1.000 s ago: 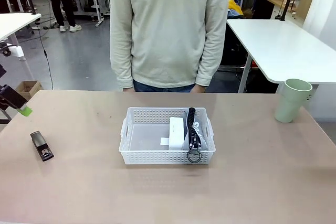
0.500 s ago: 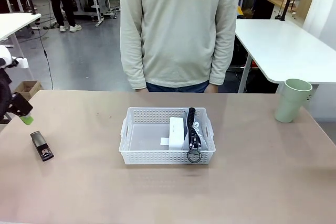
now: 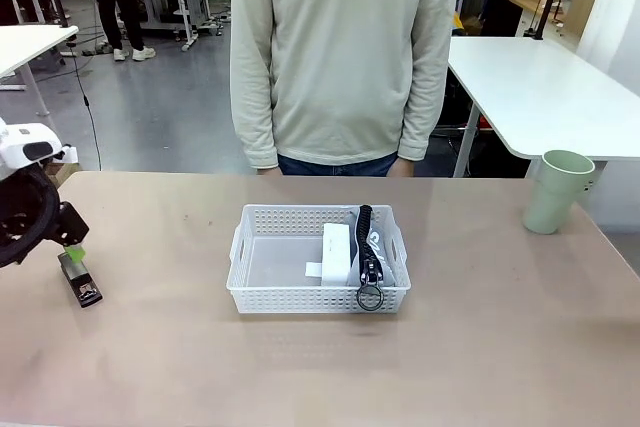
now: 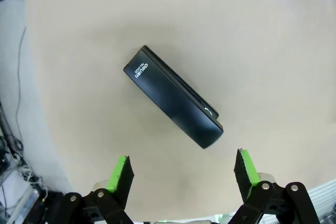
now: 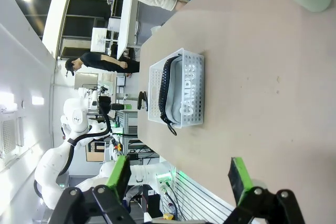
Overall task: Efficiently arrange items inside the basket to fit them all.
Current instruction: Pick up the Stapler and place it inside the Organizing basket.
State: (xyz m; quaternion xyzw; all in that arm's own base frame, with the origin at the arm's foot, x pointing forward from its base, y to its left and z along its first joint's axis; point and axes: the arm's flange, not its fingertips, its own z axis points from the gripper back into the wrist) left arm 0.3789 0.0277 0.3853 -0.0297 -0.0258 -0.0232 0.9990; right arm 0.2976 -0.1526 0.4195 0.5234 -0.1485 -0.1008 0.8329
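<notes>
The left gripper (image 4: 182,166) gaped empty above the stapler (image 4: 173,98) by the table's (image 3: 300,367) left edge; the right gripper (image 5: 180,171) gaped empty too. The pouch (image 3: 372,242) and box (image 3: 336,252) sat in the basket (image 3: 300,299), the cup (image 3: 556,190) by the right edge.

White basket (image 3: 290,299) straight ahead, box (image 3: 336,250) and pouch (image 3: 369,245) on edge in its right half, black stapler (image 3: 79,280) flat to my left, green cup (image 3: 556,192) upright to my right
</notes>
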